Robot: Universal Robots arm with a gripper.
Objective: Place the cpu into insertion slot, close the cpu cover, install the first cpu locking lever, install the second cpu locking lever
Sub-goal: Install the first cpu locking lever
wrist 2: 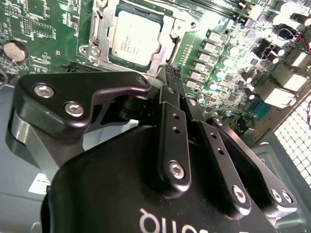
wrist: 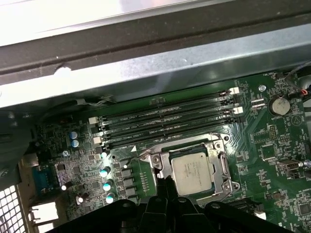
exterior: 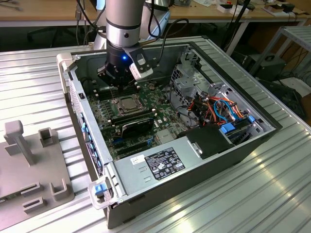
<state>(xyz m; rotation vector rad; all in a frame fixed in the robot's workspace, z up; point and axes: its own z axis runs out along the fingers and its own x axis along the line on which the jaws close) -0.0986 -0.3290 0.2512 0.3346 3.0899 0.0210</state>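
The cpu [wrist: 193, 171] sits framed by the cpu cover [wrist: 224, 167]; the pincer [wrist: 167, 184], tips together, hides one cover corner; memory slots [wrist: 165, 121] lie beyond.

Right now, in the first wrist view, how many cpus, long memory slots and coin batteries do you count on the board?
cpu: 1
long memory slots: 4
coin battery: 1
Total: 6
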